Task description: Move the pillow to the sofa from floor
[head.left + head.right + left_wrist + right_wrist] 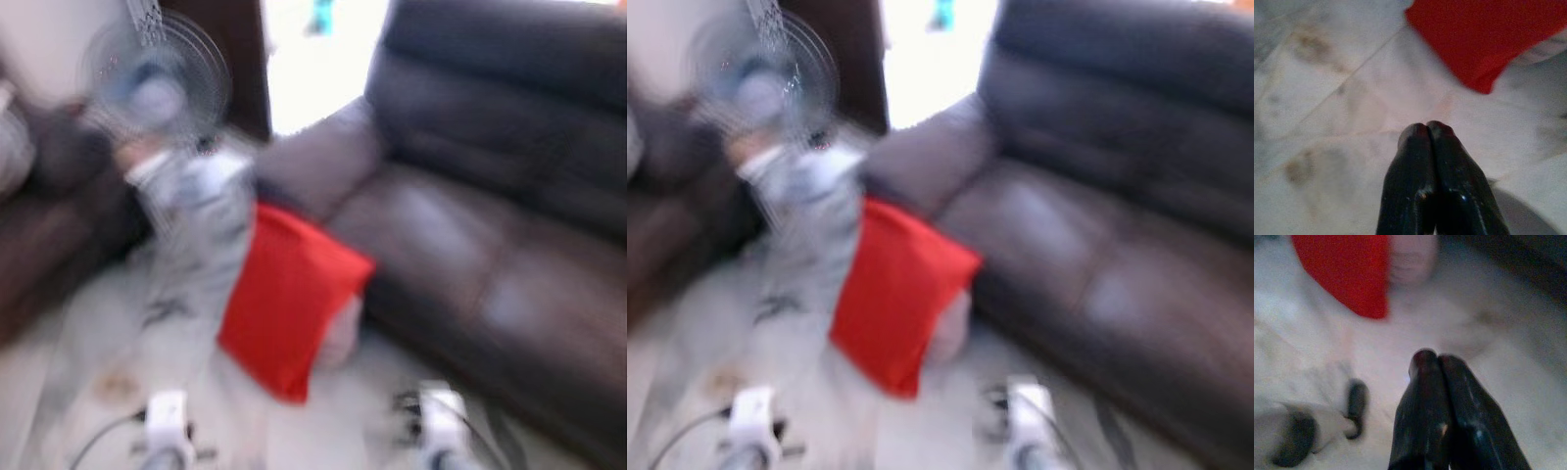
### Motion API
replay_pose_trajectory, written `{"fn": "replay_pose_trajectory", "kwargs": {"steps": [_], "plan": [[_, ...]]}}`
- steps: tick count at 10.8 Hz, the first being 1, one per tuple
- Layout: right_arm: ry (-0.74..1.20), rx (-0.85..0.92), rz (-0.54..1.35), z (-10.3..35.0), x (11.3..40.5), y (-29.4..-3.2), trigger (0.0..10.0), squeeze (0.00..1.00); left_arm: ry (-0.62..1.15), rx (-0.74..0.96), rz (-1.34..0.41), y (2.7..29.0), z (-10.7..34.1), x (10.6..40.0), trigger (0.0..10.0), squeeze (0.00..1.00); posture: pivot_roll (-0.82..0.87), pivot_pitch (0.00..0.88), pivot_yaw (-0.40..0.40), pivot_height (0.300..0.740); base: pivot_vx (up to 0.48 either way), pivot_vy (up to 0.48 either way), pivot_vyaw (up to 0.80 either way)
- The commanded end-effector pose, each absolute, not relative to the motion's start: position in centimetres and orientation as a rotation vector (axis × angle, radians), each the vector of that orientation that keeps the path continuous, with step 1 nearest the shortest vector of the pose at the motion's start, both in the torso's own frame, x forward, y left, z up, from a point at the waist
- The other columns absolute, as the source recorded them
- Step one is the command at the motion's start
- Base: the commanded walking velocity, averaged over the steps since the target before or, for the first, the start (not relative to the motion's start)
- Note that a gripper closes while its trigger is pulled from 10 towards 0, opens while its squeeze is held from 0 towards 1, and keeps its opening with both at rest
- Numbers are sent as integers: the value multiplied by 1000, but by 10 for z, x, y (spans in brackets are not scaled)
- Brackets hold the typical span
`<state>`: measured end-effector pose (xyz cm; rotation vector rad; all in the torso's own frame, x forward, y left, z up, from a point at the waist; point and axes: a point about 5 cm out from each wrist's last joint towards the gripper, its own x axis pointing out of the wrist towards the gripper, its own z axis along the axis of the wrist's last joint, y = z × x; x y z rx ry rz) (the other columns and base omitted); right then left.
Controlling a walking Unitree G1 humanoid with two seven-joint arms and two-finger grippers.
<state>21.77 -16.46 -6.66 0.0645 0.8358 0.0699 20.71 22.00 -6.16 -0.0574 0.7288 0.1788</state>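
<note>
Left eye view, blurred: the red square fabric pillow (292,299) stands on the pale marble floor (88,343), leaning against the dark brown leather sofa (490,245). A hurried approach could knock it flat, I judge. Left tool (1426,128) and right tool (1436,355) are clenched, empty, above the floor.

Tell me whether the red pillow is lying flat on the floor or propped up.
Propped up: the red pillow stands tilted on one corner on the floor, leaning against the front of the sofa, with something pale behind it.
</note>
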Motion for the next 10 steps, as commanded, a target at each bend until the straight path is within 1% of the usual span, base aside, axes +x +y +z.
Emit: {"fn": "replay_pose_trajectory", "kwargs": {"steps": [1,8,10], "plan": [[866,58,48,-72,207,-173,10000,0,731,-61,171,217,-62,208,10000,0,94,112,-8,740,409,0,513],[871,47,55,-72,208,-171,10000,0,726,-61,168,216,-61,211,10000,0,95,109,-12,740,407,0,0],[869,57,41,-71,209,-173,10000,0,728,-58,164,215,-61,211,10000,0,95,108,-13,740,0,0,0]]}}
